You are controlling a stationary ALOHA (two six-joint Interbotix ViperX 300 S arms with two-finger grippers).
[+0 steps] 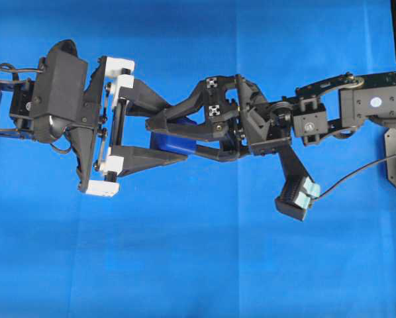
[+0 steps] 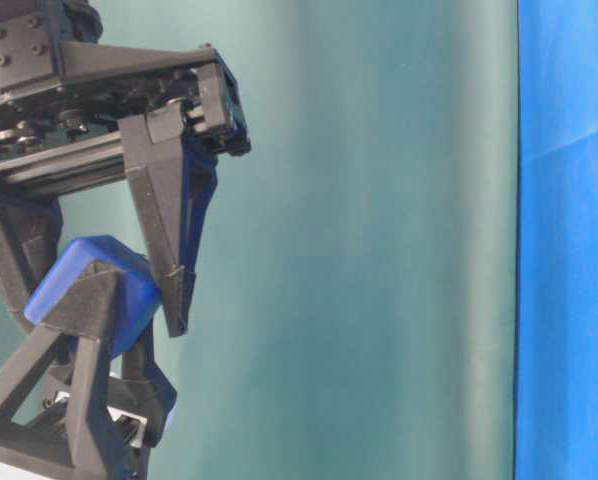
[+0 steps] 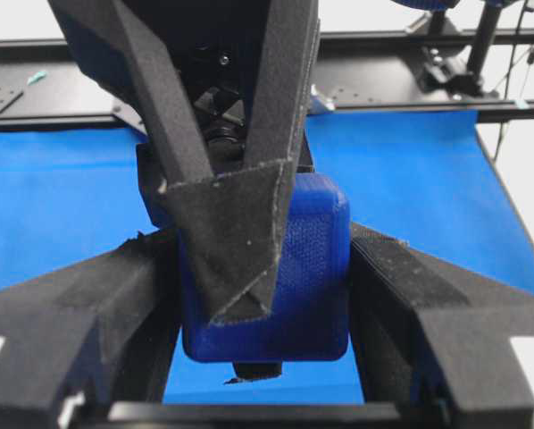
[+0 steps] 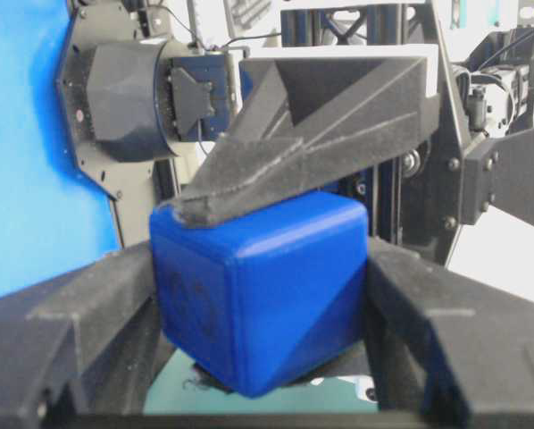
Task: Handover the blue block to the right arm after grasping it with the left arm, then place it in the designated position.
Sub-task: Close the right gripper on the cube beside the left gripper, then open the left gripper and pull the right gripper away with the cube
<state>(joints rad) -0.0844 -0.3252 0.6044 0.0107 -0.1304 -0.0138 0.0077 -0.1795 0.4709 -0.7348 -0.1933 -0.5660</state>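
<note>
Above the blue-clothed worktop (image 1: pixel 198 265), overhead, the left hand (image 1: pixel 175 132) and right hand (image 1: pixel 161 136) interlock, mostly hiding the blue block (image 1: pixel 175 141). Wrist views reveal more: each hand's fingers (image 3: pixel 97 304) clamp the block's opposite faces, partly closed.

From overhead you look straight down on the blue cloth (image 1: pixel 185 265); the table-level view sits close, facing sideways; each wrist camera peers along its own fingers at very close range; all four share the blue block (image 1: pixel 175 142).
</note>
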